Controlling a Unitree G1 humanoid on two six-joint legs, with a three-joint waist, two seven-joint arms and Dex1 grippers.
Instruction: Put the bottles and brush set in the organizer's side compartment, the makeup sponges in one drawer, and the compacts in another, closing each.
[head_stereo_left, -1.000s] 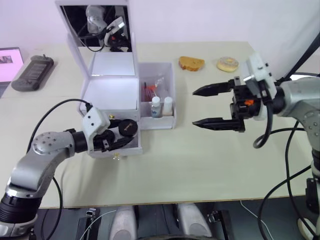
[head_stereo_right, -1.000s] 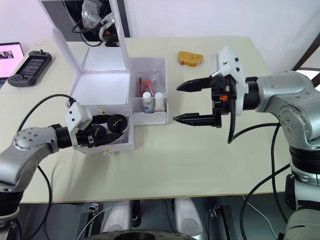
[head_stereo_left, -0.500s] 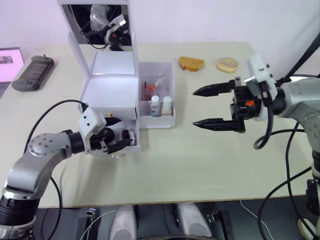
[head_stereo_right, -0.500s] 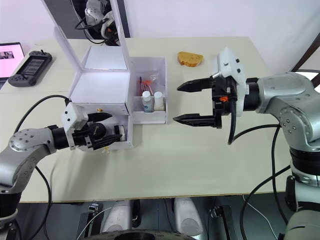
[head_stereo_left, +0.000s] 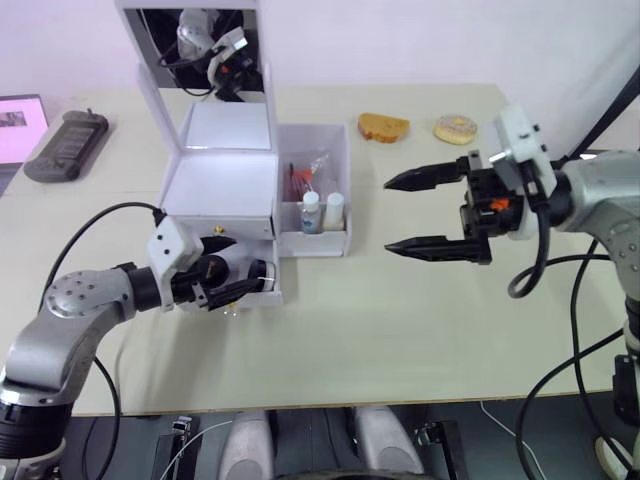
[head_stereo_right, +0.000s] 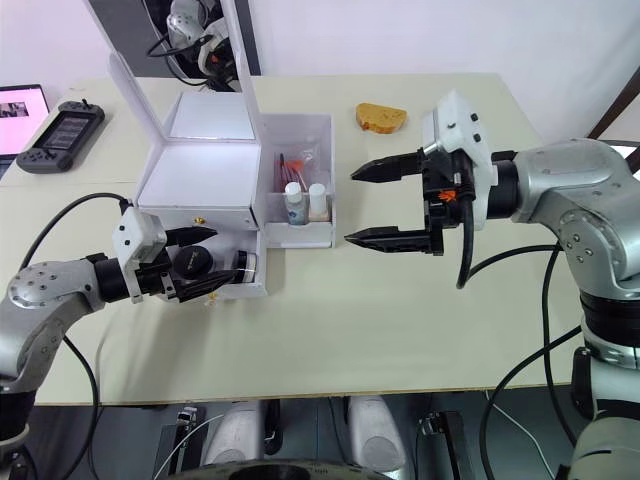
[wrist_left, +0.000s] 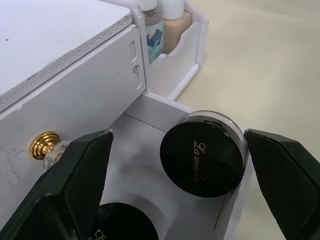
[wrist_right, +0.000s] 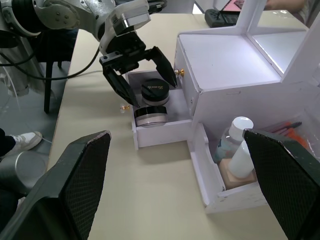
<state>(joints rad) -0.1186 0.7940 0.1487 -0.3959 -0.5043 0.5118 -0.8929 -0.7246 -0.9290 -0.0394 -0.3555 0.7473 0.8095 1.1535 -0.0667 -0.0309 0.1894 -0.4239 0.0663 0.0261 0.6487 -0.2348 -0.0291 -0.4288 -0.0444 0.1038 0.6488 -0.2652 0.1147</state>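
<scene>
The white plastic organizer (head_stereo_left: 222, 190) with upright mirror lid stands left of centre on the beige counter (head_stereo_left: 400, 320). Its lower front drawer (wrist_right: 159, 126) is pulled out, with two round black compacts (wrist_left: 202, 160) inside. The left pincer (wrist_right: 139, 70) hovers spread over them, holding nothing. Two small bottles (head_stereo_left: 322, 212) stand in the side compartment (head_stereo_left: 340, 240). At centre right, the right pincer (head_stereo_left: 408, 214) is spread wide and empty.

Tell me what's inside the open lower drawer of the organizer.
The open drawer holds two black compacts. The left gripper hovers over them, open. The drawer's back part lies hidden inside the organizer.
</scene>
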